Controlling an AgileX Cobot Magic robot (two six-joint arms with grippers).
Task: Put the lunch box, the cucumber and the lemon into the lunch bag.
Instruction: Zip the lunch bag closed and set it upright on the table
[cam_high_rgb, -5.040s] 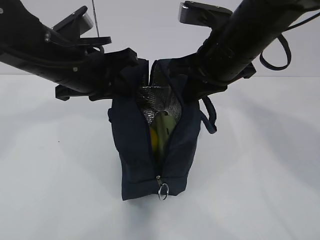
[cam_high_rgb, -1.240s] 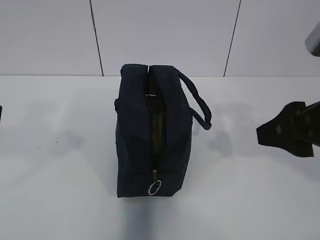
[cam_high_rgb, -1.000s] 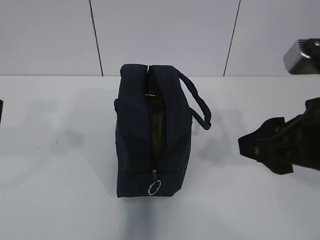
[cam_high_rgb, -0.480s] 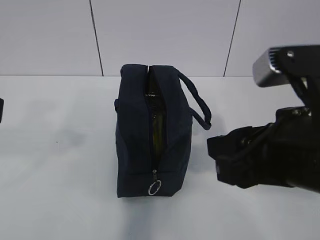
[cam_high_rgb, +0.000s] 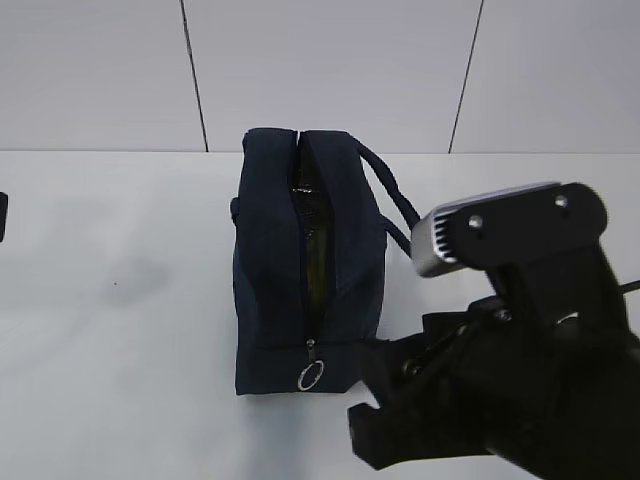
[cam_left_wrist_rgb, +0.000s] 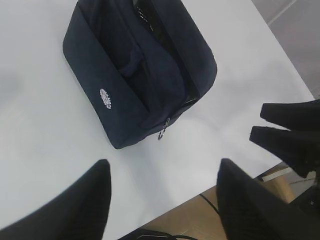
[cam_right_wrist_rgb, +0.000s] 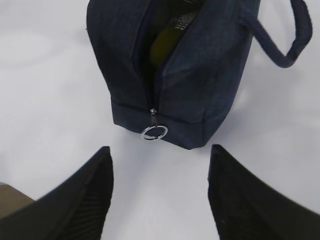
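**Bag stands alone, both fingers spread**

The white counter (cam_high_rgb: 120, 330) lies bare around the lunch bag (cam_high_rgb: 275, 280), zipper slit open. Right fingers (cam_right_wrist_rgb: 235, 200) spread wide near its ring pull (cam_right_wrist_rgb: 154, 132), holding nothing; left fingers (cam_left_wrist_rgb: 85, 200) likewise, farther back.

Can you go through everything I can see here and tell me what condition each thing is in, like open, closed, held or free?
lunch bag: upright on the table, zipper undone along the top, slit gaping, nobody holding it.
ring pull: hanging at the near end of the zipper.
lemon: inside the bag, yellow showing through the slit.
left gripper: fingers open, empty.
right gripper: fingers open, empty, aimed at the ring pull.
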